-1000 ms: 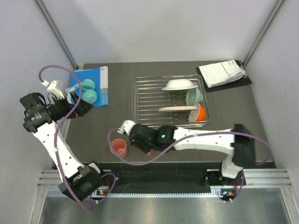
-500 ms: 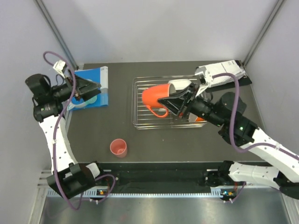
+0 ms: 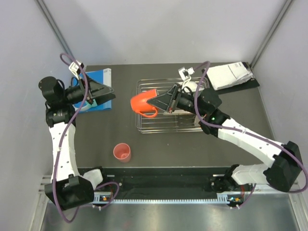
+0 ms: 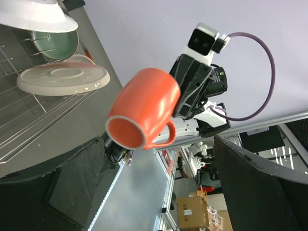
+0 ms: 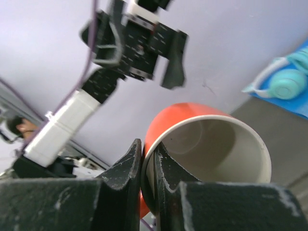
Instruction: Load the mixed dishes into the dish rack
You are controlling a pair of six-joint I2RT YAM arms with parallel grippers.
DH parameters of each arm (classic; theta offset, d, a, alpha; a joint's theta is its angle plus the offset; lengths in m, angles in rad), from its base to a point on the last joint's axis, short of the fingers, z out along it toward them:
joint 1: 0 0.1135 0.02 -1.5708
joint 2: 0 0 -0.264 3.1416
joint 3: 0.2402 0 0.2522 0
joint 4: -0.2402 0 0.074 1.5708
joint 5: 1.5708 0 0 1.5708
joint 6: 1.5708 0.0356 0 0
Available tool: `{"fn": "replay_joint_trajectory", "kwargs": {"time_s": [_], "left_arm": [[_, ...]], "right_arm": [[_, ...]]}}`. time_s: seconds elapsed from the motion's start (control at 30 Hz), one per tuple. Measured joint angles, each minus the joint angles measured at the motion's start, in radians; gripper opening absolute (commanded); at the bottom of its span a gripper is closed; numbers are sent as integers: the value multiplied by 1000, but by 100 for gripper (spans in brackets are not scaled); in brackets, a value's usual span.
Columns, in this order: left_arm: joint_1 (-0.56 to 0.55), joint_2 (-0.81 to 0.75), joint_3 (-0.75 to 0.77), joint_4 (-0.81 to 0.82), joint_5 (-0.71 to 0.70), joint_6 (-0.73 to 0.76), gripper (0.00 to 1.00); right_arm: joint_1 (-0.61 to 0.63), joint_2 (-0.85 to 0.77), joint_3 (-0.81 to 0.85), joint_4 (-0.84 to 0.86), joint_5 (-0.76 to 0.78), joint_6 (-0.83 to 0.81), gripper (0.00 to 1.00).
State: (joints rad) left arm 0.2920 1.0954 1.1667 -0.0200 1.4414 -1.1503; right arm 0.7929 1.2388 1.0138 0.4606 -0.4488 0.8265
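The right claw is clenched on the rim of the one orange mug, holding it sideways in the air above the left edge of the single dish rack. Four dishes show in the rack: one white bowl, one mint-green bowl, one orange bowl and one cream plate. One pink cup stands on the desk near the front, and the left claw hangs released, jaws wide, over the blue book.
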Motion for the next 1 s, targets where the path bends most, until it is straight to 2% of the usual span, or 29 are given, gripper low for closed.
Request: {"fn": "replay_joint_trajectory", "kwargs": {"time_s": [0.27,0.57,1.0], "left_arm": [[-35,-63,-164,34,-106,-3,99],[-58,-63,-176,126,-142,-83,99],[-82,-63,-213,242,-150,-173,99]], "right_arm": [[-7,134,2,343,-86,222,0],[-9,337,52,621,-96,436,0],[11,509,161,752,-58,576,0]]}}
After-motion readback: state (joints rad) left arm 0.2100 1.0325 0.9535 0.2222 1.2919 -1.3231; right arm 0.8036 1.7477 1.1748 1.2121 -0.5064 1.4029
